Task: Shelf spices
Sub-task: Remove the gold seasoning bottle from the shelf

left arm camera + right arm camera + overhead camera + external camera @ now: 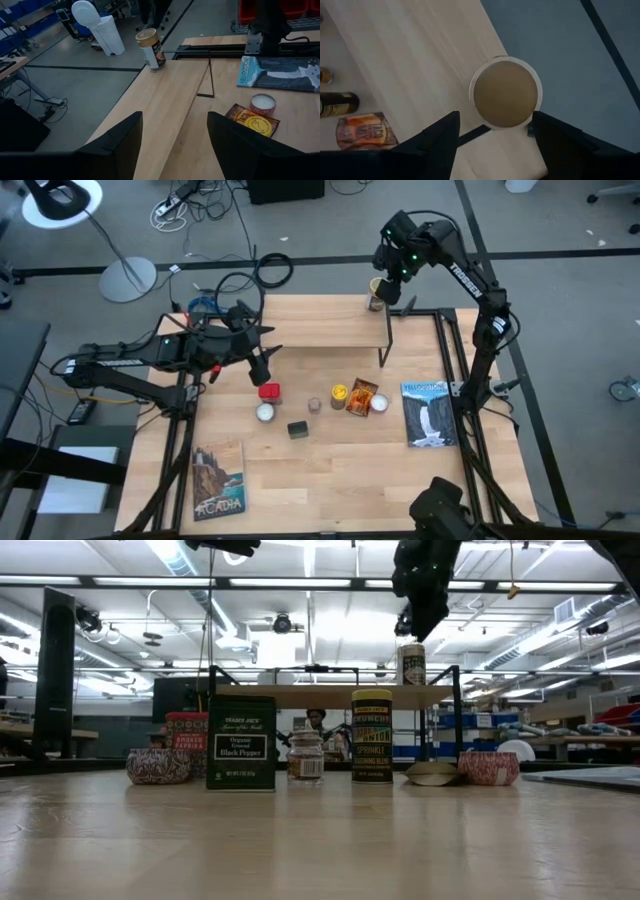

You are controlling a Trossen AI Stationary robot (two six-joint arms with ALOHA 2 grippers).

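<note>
Pale matt wood-grain shelf (330, 332) on thin black metal legs; glossy-labelled tan jar (151, 49); glossy-covered book (428, 413).

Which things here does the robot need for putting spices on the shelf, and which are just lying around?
For the job:
shelf
tan jar, already on the shelf
red tin
dark tin
yellow jar
small pale-capped jar
orange packet

Just lying around:
two white discs
two picture books

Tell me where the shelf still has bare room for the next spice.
The shelf is bare along its whole plank except the right end, where the tan jar stands under the right gripper. The table strip below, red tin to orange packet, is crowded.
</note>
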